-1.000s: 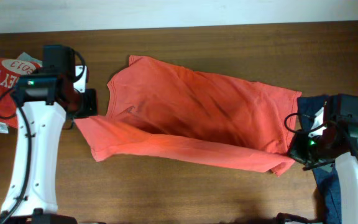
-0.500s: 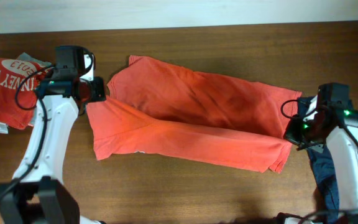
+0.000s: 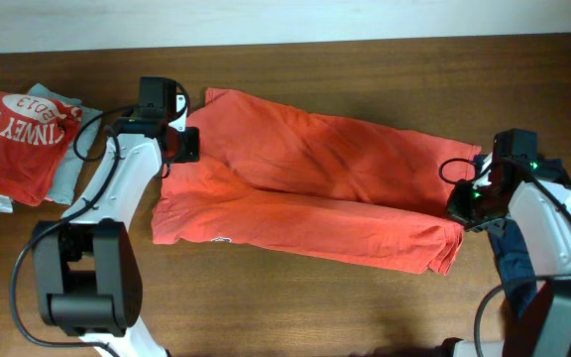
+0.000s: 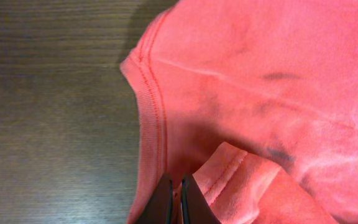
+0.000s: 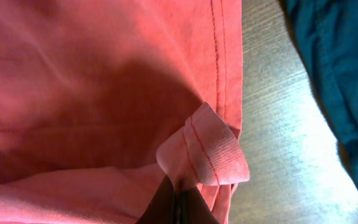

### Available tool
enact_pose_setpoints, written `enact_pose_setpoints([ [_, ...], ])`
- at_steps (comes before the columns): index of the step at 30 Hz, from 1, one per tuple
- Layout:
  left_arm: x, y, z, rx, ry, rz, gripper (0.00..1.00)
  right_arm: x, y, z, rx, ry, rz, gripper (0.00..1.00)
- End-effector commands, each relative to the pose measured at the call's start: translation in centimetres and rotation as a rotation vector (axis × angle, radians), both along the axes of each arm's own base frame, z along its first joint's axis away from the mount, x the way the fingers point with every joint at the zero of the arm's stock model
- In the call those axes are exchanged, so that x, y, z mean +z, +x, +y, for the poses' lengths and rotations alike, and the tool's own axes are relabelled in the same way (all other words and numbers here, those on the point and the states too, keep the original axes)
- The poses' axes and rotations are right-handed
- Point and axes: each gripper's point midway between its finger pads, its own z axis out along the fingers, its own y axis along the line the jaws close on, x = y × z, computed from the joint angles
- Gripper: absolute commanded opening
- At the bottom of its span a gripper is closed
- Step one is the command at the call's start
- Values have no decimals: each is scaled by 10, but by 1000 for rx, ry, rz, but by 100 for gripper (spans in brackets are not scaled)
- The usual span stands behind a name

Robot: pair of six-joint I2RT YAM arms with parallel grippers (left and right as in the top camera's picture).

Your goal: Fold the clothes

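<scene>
An orange T-shirt (image 3: 315,178) lies spread across the table's middle, its front half folded up over the back half. My left gripper (image 3: 176,147) is shut on the shirt's left edge near the collar; the left wrist view shows the closed fingers (image 4: 174,198) pinching a folded hem of the orange shirt (image 4: 272,93). My right gripper (image 3: 461,206) is shut on the shirt's right hem; the right wrist view shows the fingers (image 5: 178,202) clamping a curled hem of the shirt (image 5: 104,81).
A folded red printed shirt (image 3: 18,139) on a grey garment (image 3: 67,177) lies at the far left. A dark blue garment (image 3: 518,268) lies at the right edge, also in the right wrist view (image 5: 334,81). Bare wood table (image 3: 266,307) runs along the front.
Both grippers carried the shirt's front edge toward the back. The left gripper moved right and back toward the collar; the right moved slightly back. The fold now covers more of the shirt.
</scene>
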Motion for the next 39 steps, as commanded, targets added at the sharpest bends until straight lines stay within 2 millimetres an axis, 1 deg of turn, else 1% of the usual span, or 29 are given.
enact_pose_setpoints([
  [1,-10,-1,-3,-22,-2,18,2,-11,-2,-2,1,6,31,4],
  [2,-10,-1,-3,-22,-1,18,7,-12,-2,-2,1,6,33,5],
  [3,-10,-1,-2,-20,4,19,25,-13,-1,-2,1,7,34,37],
  [4,-10,-1,-1,-17,10,18,32,-13,-1,-2,1,6,33,53],
  [5,-9,-1,2,-10,24,17,50,-13,0,-3,1,5,30,70],
  [6,-9,-1,4,-5,36,16,58,-12,1,-3,2,4,26,77],
  [7,-9,0,9,7,60,13,71,-11,3,-4,1,1,17,83],
  [8,-8,0,13,18,80,10,78,-8,7,-5,1,-3,4,84],
  [10,-2,5,18,30,90,-6,86,4,18,-8,1,-12,-32,85],
  [12,11,14,17,30,81,-35,87,25,33,-12,2,-25,-78,85],
  [13,18,19,13,10,67,-50,87,34,39,-12,19,-23,-99,85],
  [15,40,31,-2,-66,10,-93,87,60,55,-10,54,-10,-166,86],
  [16,64,42,-11,-89,-32,-138,87,77,65,-9,75,-7,-208,86],
  [18,101,59,-19,-115,-68,-219,87,105,79,-10,99,-18,-274,86],
  [19,128,73,-25,-137,-82,-282,87,120,85,-12,106,-28,-310,86],
  [21,144,86,-29,-162,-89,-326,87,132,91,-12,123,-32,-344,85],
  [22,151,98,-33,-182,-100,-348,92,138,94,-12,125,-38,-360,85],
  [23,148,107,-37,-194,-113,-346,92,139,96,-11,131,-38,-368,85],
  [25,136,121,-41,-202,-127,-332,92,139,96,-10,132,-32,-368,85],
  [26,119,134,-44,-209,-140,-314,92,139,96,-8,138,-25,-367,86],
  [27,114,138,-46,-214,-148,-309,92,139,96,-7,140,-24,-366,85],
  [28,98,146,-49,-221,-162,-291,91,138,96,-5,145,-23,-366,85],
  [29,87,152,-52,-229,-176,-280,91,138,97,-3,149,-23,-366,85],
  [31,63,159,-56,-233,-195,-252,91,138,97,1,162,-22,-365,85],
  [32,45,164,-56,-229,-198,-234,90,138,97,3,168,-21,-365,85],
  [35,19,170,-57,-227,-198,-215,89,138,98,5,174,-20,-365,85],
  [37,14,171,-57,-226,-197,-212,89,138,98,5,174,-20,-365,85],
  [38,11,172,-56,-223,-195,-208,85,138,98,5,174,-20,-366,85],
  [39,9,172,-56,-219,-198,-206,83,138,98,5,174,-20,-366,85],
])
